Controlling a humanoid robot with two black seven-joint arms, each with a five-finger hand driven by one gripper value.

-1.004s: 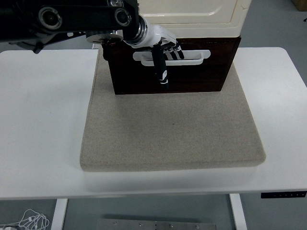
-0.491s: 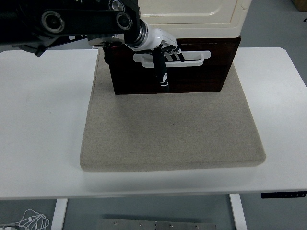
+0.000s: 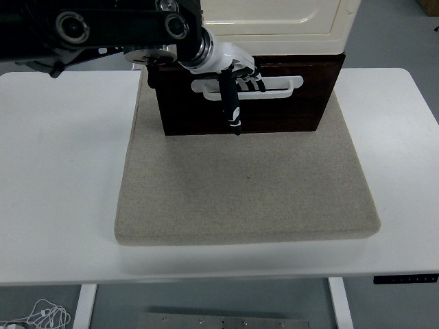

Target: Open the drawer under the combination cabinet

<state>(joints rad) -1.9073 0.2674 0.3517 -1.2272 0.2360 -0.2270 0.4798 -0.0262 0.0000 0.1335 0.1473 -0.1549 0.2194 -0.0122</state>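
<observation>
On drawer (image 3: 274,103) front, left hand (image 3: 236,75) hooked through white handle (image 3: 274,88)

One head view, high up, looks forward and down over the white table (image 3: 62,171), seemingly at moderate range.

A white table (image 3: 62,171) carries a big beige mat (image 3: 247,192) laid square on its middle — edges flat. The dark cabinet (image 3: 288,110) sits on the mat's far part, apparently overhanging its back edge.
</observation>
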